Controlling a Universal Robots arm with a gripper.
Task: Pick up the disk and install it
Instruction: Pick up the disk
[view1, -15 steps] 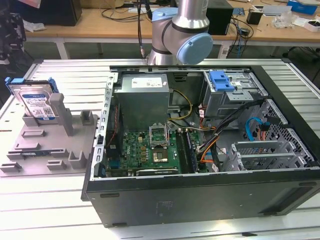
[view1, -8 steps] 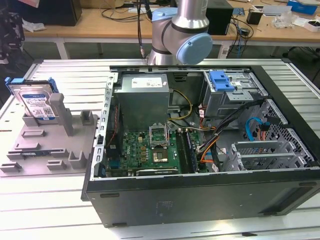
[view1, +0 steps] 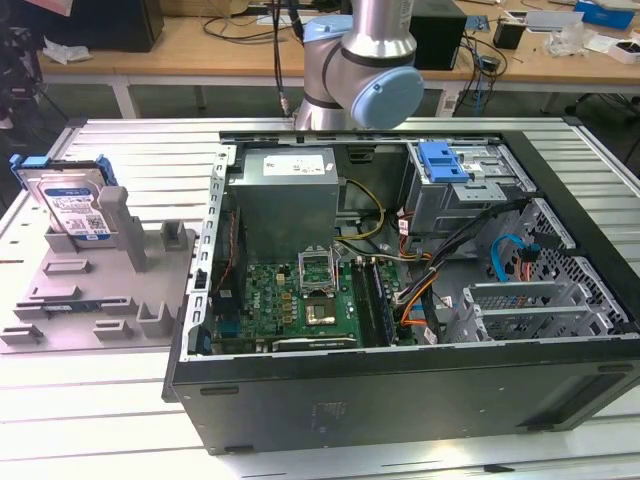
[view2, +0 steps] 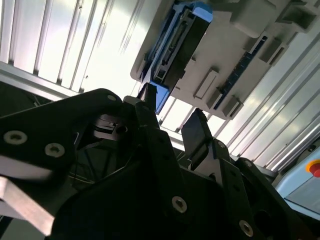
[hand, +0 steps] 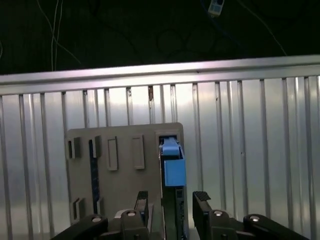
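exterior view: high, wide | both wrist views: close, sharing disk (hand: 173, 170) (view2: 182, 44)

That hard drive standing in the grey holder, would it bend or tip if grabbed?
Probably stiff: the disk looks like a solid metal slab, so it should not flex. It stands on edge in the grey holder, so a sideways nudge might tip it.

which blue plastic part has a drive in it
The disk, upright in the grey holder at the exterior view's left: blue frame around a labelled drive. The blue latch in the case holds none.
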